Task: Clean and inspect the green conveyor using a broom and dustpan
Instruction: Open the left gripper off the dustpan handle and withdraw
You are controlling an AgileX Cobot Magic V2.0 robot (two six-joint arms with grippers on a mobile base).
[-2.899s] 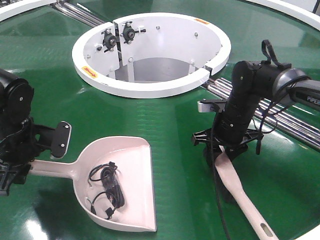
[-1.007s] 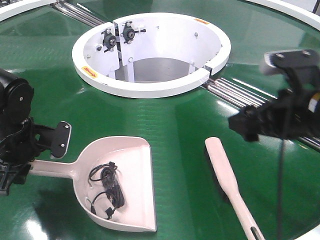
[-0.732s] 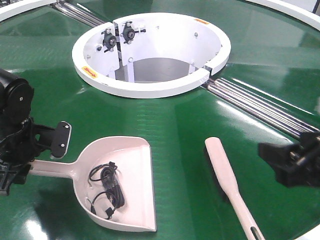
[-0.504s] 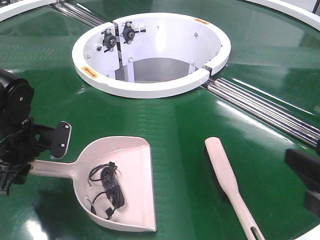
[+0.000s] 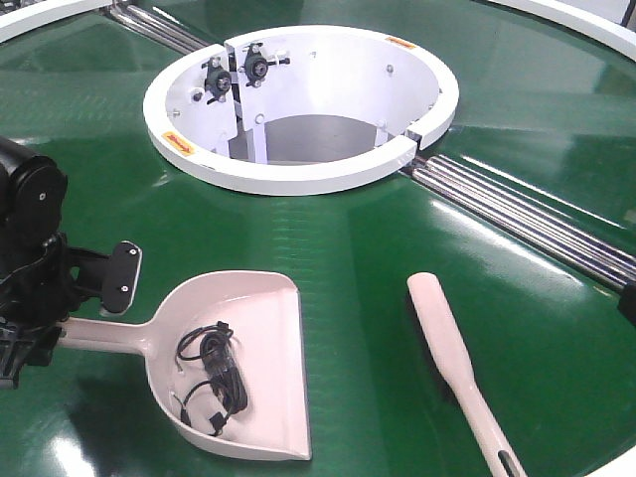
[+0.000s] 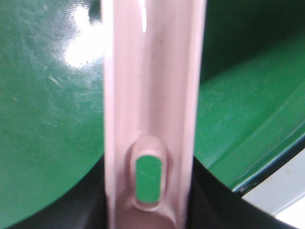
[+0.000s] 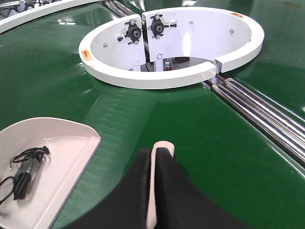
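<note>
My left gripper [image 5: 107, 303] is clamped on the handle of the dustpan [image 5: 263, 328]. The wrist view shows dark fingers against both edges of the smooth pink-beige plastic, beside the slotted hang hole. The scoop rests flat on the glossy green conveyor [image 5: 348, 248] at near left, its open lip facing right, with a tangled black cable [image 5: 211, 373] inside. The white ring opening [image 5: 298, 179] sits far centre. The broom [image 5: 442, 333] lies loose at near right, rounded head pointing away and dark bristles down. Chrome rollers [image 5: 517, 214] cross at far right. My right gripper [image 7: 153, 157] holds nothing; I see only a thin slit between its fingers and cannot tell if it is fully closed. Sweeping looks done to me, so next I'd lift the pan level to keep the cable from sliding off the lip.
</note>
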